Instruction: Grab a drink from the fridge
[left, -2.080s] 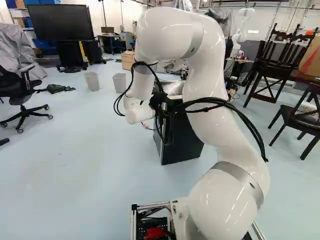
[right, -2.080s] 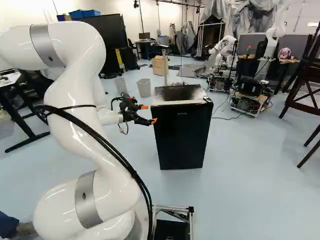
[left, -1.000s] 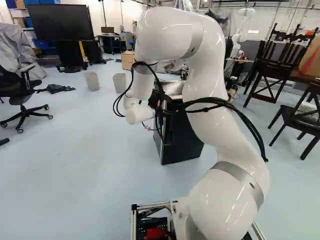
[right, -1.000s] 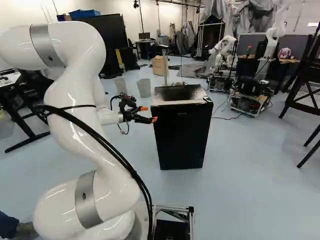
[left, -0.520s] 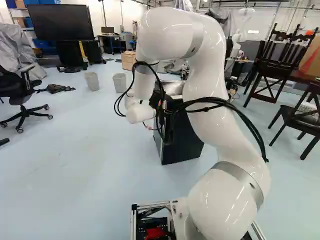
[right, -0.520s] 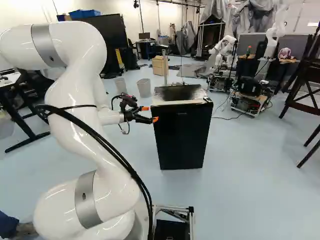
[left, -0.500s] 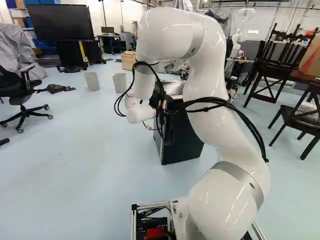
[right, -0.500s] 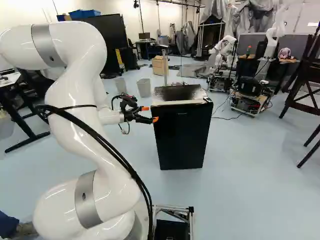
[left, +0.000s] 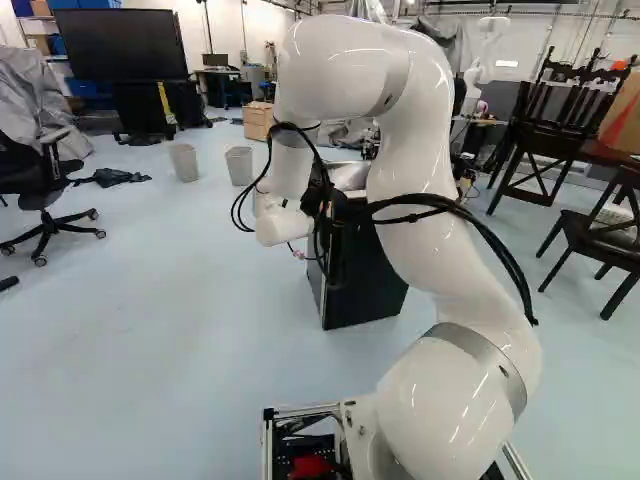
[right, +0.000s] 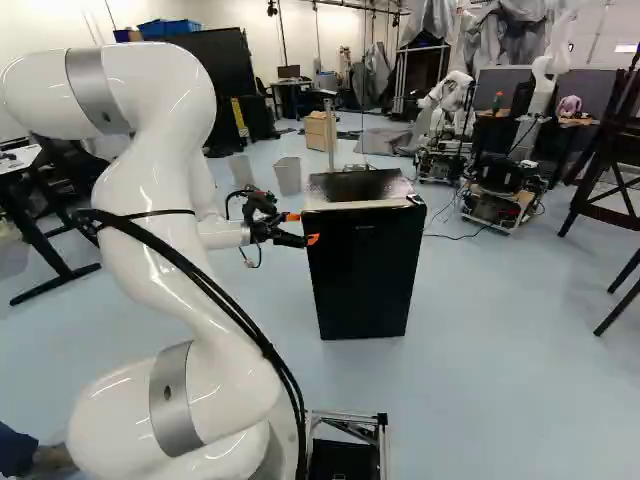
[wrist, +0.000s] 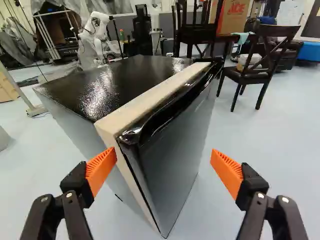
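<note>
The black fridge (right: 362, 270) stands upright with its door closed, hiding its inside. At its near left edge in the right base view is my gripper (right: 303, 228), whose orange tips are close to the door. In the wrist view the gripper (wrist: 164, 169) is open. The vertical corner of the fridge (wrist: 175, 155) lies between and ahead of its fingers, one finger beside the side wall and the other out in front of the door. Whether a pad touches the fridge I cannot tell. A light strip (wrist: 145, 102) runs along the door's top edge.
Two bins (left: 239, 165) and a wooden cabinet (left: 257, 120) stand beyond the fridge. Another robot (right: 500, 190) is behind it to the right in the right base view. Dark chairs (left: 605, 225) stand at the right of the left base view, an office chair (left: 45, 190) at its left.
The arm has shifted very slightly to the right in both base views, bringing the gripper a little further across the fridge's edge. The base and the fridge have not moved.
</note>
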